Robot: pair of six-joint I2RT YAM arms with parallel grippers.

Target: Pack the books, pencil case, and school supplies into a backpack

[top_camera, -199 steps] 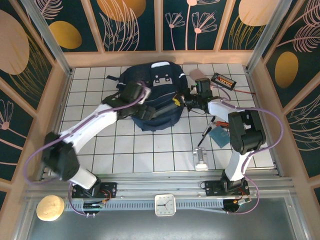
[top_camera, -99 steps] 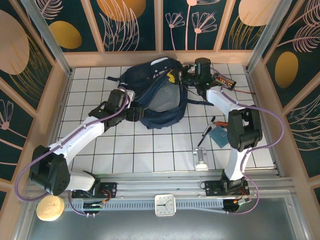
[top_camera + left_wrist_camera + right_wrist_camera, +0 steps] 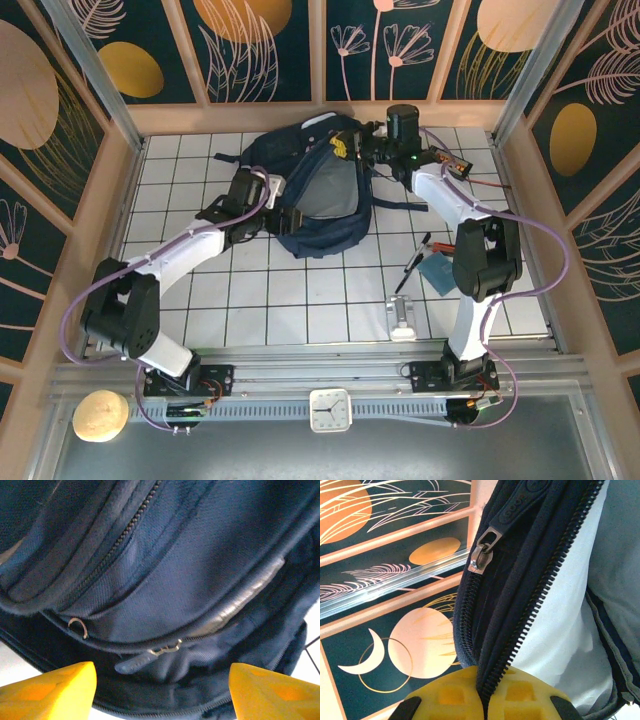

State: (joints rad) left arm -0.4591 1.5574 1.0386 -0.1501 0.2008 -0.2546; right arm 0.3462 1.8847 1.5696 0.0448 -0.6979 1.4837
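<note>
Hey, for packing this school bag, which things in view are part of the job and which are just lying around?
For the job: backpack, teal notebook, black pen, orange-and-black pen.
Just lying about: silver metal piece, black gadget with red wire, clock.

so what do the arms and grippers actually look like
The left arm and right arm match: white tubular links between chunky black joint housings, each trailed by a looping purple cable. The left gripper has smooth orange-yellow wedge-shaped fingers. The right gripper has yellow pads moulded with a square waffle grid.
</note>
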